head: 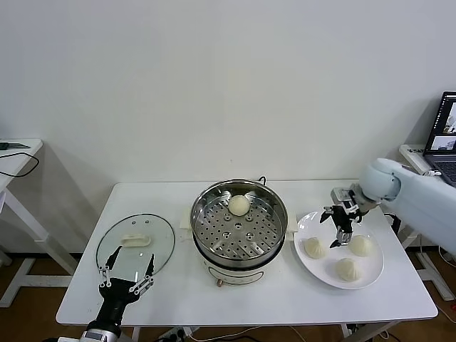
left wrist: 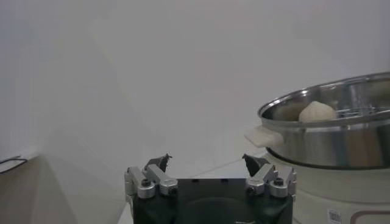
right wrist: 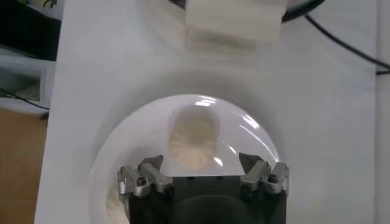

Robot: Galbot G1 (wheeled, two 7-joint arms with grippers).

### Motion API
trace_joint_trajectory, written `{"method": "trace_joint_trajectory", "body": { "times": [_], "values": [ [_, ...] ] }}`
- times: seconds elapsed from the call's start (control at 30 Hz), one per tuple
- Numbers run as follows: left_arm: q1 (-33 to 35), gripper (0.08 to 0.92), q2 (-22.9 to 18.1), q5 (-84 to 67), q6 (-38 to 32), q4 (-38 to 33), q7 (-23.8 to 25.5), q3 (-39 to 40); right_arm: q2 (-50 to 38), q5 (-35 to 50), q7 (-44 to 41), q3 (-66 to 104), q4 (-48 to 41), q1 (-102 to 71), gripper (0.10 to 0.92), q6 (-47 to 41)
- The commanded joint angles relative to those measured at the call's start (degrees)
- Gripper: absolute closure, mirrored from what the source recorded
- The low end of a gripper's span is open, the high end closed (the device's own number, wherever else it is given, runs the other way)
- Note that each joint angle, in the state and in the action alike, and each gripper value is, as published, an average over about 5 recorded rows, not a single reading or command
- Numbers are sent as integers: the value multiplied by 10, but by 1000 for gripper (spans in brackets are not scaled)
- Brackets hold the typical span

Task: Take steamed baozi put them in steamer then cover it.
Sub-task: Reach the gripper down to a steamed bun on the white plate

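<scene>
The steel steamer (head: 214,231) stands mid-table on its white pot base and holds one baozi (head: 239,205) at the back. Three more baozi (head: 314,247) (head: 360,245) (head: 348,268) lie on a white plate (head: 308,222) to its right. My right gripper (head: 340,226) hovers open above the plate between the two rear buns, and its wrist view shows one bun (right wrist: 194,137) just ahead of the open gripper (right wrist: 201,164). The glass cover (head: 153,231) lies flat at the left. My left gripper (head: 127,274) waits open and empty over the cover's near edge.
The white table (head: 178,299) carries everything. A pot side handle (right wrist: 234,24) and a black cable (right wrist: 341,42) lie beyond the plate. In the left wrist view the steamer (left wrist: 341,131) and its bun (left wrist: 317,112) rise off to one side. A laptop (head: 445,139) sits far right.
</scene>
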Motion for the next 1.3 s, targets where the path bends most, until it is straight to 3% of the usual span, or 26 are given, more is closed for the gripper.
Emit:
{"method": "trace_joint_trajectory", "body": {
  "times": [0.03, 1.3],
  "values": [
    [0, 177, 0, 0, 0, 1, 0, 0, 6, -19, 11, 48, -23, -74, 203, -15],
    [-2, 177, -2, 3, -2, 9, 0, -3, 73, -67, 19, 81, -71, -101, 210, -7]
  ]
}}
